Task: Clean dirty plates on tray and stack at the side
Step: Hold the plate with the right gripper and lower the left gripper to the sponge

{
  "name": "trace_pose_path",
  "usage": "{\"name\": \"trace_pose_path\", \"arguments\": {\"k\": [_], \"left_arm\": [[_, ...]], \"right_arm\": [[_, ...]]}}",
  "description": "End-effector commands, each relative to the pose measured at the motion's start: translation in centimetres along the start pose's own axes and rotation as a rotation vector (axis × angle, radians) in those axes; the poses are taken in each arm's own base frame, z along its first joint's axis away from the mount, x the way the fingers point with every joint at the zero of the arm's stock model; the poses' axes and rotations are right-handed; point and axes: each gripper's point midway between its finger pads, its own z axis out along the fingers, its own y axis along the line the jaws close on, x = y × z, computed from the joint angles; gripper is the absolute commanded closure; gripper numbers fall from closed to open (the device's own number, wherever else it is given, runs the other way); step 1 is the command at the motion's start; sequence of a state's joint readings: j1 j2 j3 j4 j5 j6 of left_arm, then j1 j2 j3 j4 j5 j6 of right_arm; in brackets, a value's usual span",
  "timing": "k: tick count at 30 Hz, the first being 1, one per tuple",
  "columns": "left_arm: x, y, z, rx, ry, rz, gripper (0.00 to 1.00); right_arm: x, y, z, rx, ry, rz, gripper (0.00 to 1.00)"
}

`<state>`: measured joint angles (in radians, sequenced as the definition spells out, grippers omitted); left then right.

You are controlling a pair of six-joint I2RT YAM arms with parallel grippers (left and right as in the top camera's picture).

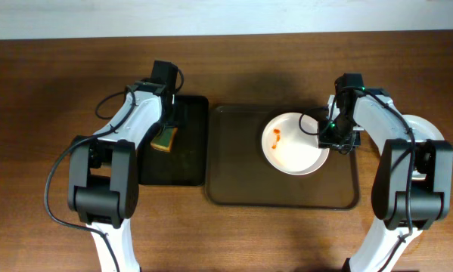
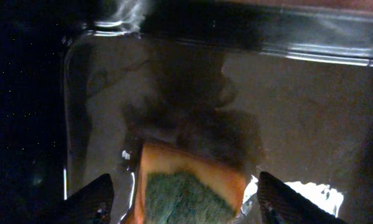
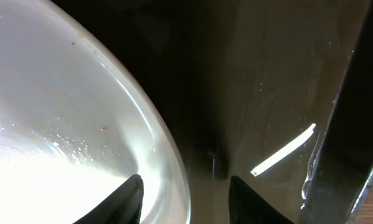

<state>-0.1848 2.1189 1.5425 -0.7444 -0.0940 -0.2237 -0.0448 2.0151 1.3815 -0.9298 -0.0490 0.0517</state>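
While left gripper (image 2: 185,186) hangs wide open astride sponge (image 1: 164,139) on black tray (image 1: 190,168), clear gaps either side, right gripper (image 3: 183,198) straddles right rim of dirty plate (image 1: 290,147), orange smear showing, on brown tray (image 1: 234,189). Step judged: fetching sponge for wipe. Next calls for closing on sponge, carrying it to smear, plate steadied. Right fingertips cut off, but not pinching rim yet. White plate (image 1: 429,130) at far right mostly hidden under arm; stack count unclear.

The plate (image 1: 298,155) looks glossy, the tray (image 1: 237,174) shiny, the table (image 1: 60,75) wooden.
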Motion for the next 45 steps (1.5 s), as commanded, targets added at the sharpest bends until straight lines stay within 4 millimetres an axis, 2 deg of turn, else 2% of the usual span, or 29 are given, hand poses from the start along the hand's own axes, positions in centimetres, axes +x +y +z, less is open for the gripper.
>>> {"name": "trace_pose_path", "arguments": {"k": [1,2,4,7,11,13,17,21,24,26,27,31,35,37,38,39,42,44,45], "left_arm": [[1.5,0.3,0.5,-0.019,0.059,0.047,0.43],[2.1,0.4,0.4,-0.023,0.085,0.052,0.57],[2.4,0.3,0.4,-0.026,0.097,0.056,0.69],[2.1,0.3,0.3,-0.023,0.085,0.054,1.00],[0.9,0.2,-2.3,-0.020,0.068,0.052,1.00],[0.9,0.4,-3.4,-0.020,0.069,0.052,0.96],[2.0,0.6,-3.6,-0.030,0.116,0.058,1.00],[1.5,0.2,-4.3,-0.005,0.110,0.055,1.00],[1.0,-0.1,-5.8,0.009,0.117,0.055,1.00],[1.1,-0.1,-6.0,0.009,0.121,0.080,1.00],[1.1,-0.1,-6.0,0.009,0.121,0.088,1.00],[1.2,-0.1,-6.0,0.009,0.126,0.091,1.00],[1.4,-1.1,-6.1,0.013,0.121,0.115,1.00],[1.1,-1.2,-6.0,0.011,0.109,0.115,1.00],[1.0,-1.4,-6.0,0.019,0.103,0.115,1.00],[1.0,-1.6,-6.0,0.020,0.103,0.120,1.00],[0.9,-1.9,-6.1,0.019,0.097,0.126,1.00],[0.9,-1.9,-6.1,0.020,0.094,0.126,1.00],[0.9,-1.9,-6.1,0.019,0.095,0.127,1.00]], "right_arm": [[0.3,0.1,0.4,0.002,0.012,-0.003,0.55],[0.3,0.1,0.4,0.002,0.012,-0.003,0.57],[0.3,0.1,0.4,0.002,0.012,-0.003,0.65],[0.3,0.1,0.4,0.002,0.012,-0.003,0.66],[0.3,0.1,0.4,0.001,0.012,-0.003,0.57],[0.3,0.1,0.4,0.001,0.012,-0.003,0.56],[0.2,0.2,0.4,0.001,0.010,-0.003,0.56],[0.3,0.2,-0.1,0.001,0.020,-0.003,0.53],[0.0,0.3,-1.4,-0.002,0.027,-0.002,0.45],[-0.1,0.8,-1.4,-0.028,0.027,-0.002,0.37],[-0.1,0.8,-1.4,-0.028,0.027,-0.002,0.37],[0.0,0.7,-1.4,-0.027,0.031,-0.002,0.37],[0.1,0.7,-1.4,-0.026,0.035,-0.001,0.38],[0.1,0.7,-1.4,-0.026,0.034,-0.001,0.49],[0.1,0.7,-1.2,-0.024,0.030,-0.001,0.61],[0.1,0.6,-0.9,-0.024,0.028,-0.001,0.67],[0.2,0.6,-0.4,-0.024,0.022,0.006,0.73],[0.1,0.6,-0.1,-0.024,0.015,0.006,0.89],[0.2,0.6,0.0,-0.024,0.017,0.006,0.89]]}}
